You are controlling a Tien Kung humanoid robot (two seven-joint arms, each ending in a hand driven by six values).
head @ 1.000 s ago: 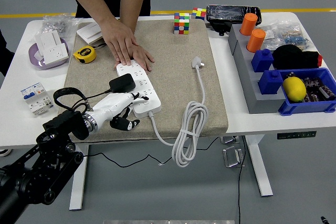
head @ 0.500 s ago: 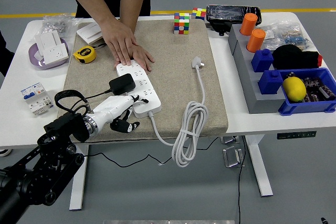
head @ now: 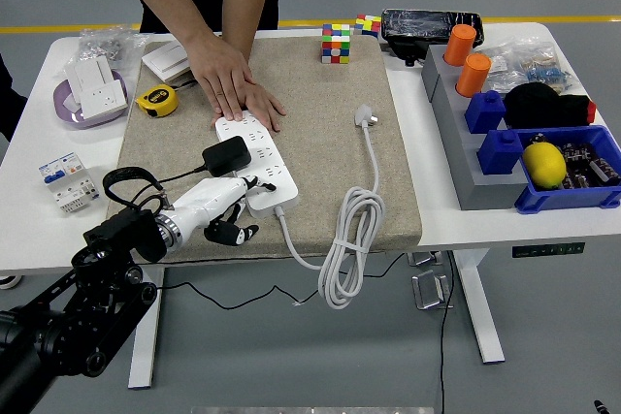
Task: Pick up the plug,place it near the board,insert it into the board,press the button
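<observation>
Left hand [head: 221, 208] fingers loosely curled, empty, at board [head: 256, 163] near end; black plug [head: 225, 155] seated just beyond it

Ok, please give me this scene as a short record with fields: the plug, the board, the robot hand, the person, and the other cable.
plug: black adapter plug sitting on the board, beside the fingers
board: white power strip on the beige mat
left robot hand: white robot hand at the board's near end, fingers curled, holding nothing
right robot hand: not in view
person: hand pressed flat on the board's far end
other cable: white cord coiled over the mat's near edge, its white plug lying free on the mat
</observation>
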